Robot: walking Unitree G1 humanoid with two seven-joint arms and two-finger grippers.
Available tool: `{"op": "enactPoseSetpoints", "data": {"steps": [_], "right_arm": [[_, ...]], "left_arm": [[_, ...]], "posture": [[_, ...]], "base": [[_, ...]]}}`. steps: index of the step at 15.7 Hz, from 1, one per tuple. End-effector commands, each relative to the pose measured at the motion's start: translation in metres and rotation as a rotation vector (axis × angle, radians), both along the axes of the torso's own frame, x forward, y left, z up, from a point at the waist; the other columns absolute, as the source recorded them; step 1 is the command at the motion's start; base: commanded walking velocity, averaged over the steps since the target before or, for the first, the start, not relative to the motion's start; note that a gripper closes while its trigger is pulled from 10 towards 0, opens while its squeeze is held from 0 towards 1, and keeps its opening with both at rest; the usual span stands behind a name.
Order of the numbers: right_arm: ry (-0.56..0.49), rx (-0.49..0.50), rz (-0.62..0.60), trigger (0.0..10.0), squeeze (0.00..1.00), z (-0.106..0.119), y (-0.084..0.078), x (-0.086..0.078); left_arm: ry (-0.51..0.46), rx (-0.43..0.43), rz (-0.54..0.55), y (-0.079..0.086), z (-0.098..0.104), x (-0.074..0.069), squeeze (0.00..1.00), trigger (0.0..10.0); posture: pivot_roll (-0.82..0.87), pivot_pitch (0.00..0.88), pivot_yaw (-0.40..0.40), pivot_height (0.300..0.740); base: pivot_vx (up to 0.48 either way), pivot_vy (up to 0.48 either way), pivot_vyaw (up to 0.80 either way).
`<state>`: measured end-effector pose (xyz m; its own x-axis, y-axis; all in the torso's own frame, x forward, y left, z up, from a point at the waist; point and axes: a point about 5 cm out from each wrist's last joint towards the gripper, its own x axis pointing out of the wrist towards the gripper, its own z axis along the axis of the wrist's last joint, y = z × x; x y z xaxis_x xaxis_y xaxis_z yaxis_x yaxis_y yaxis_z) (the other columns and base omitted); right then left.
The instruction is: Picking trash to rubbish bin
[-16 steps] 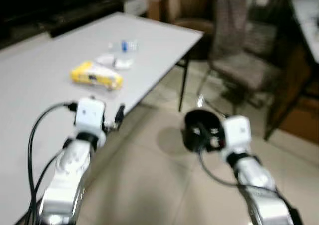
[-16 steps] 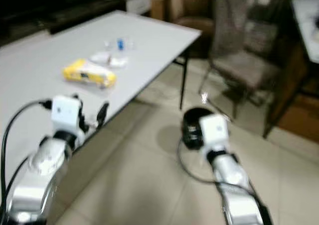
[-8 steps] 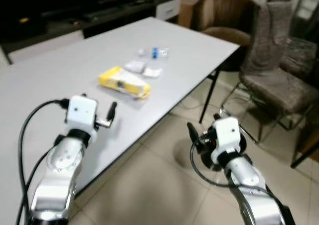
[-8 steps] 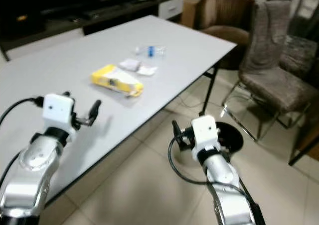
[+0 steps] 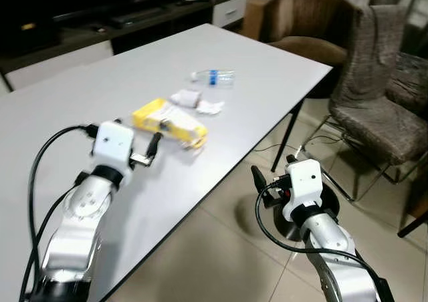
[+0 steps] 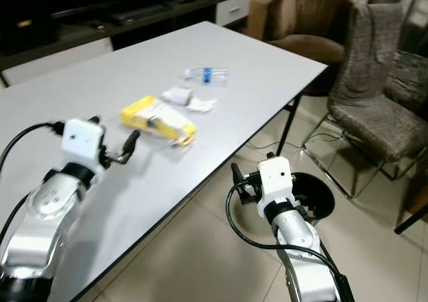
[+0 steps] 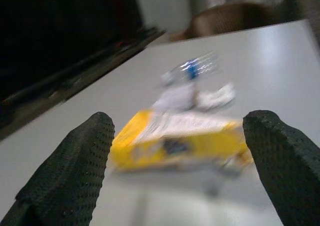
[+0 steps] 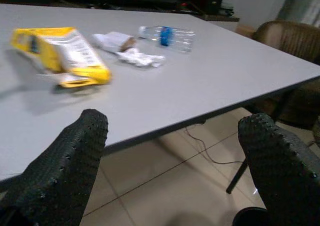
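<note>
White table carries the trash: a yellow packet, crumpled paper beside it, and a plastic bottle lying farther back. Left gripper hovers over the tabletop, fingers spread, facing the packet. Right gripper hangs off the table edge, fingers spread, above the black rubbish bin on the tiled floor.
</note>
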<state>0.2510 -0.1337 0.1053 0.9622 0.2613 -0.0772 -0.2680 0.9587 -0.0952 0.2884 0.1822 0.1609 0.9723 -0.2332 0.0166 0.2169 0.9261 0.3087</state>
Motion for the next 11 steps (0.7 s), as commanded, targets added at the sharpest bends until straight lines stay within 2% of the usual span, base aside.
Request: {"op": "enactPoseSetpoints", "data": {"steps": [1, 4, 7, 11], "right_arm": [[0.009, 0.000, -0.030, 10.0, 0.00, -0.001, -0.008, -0.001], [0.009, -0.001, -0.037, 10.0, 0.00, -0.001, -0.009, -0.003], [0.016, -0.002, -0.044, 10.0, 0.00, -0.003, -0.010, -0.006], [0.020, -0.003, -0.043, 10.0, 0.00, -0.003, -0.010, -0.007]], "left_arm": [[0.006, 0.033, -0.088, -0.009, 0.000, 0.003, 0.00, 10.0], [0.022, 0.079, -0.151, -0.007, 0.000, 0.008, 0.00, 10.0], [0.054, 0.164, -0.254, 0.000, 0.002, 0.017, 0.00, 10.0], [0.089, 0.243, -0.334, 0.008, 0.000, 0.022, 0.00, 10.0]], "posture": [[-0.04, 0.000, -0.005, 0.740], [-0.04, 0.000, 0.003, 0.740], [-0.05, 0.000, 0.011, 0.740], [-0.05, 0.000, 0.015, 0.740]], "base": [[0.360, 0.000, 0.00], [0.352, 0.000, 0.00], [0.350, 0.000, 0.00], [0.322, 0.000, 0.00]]}}
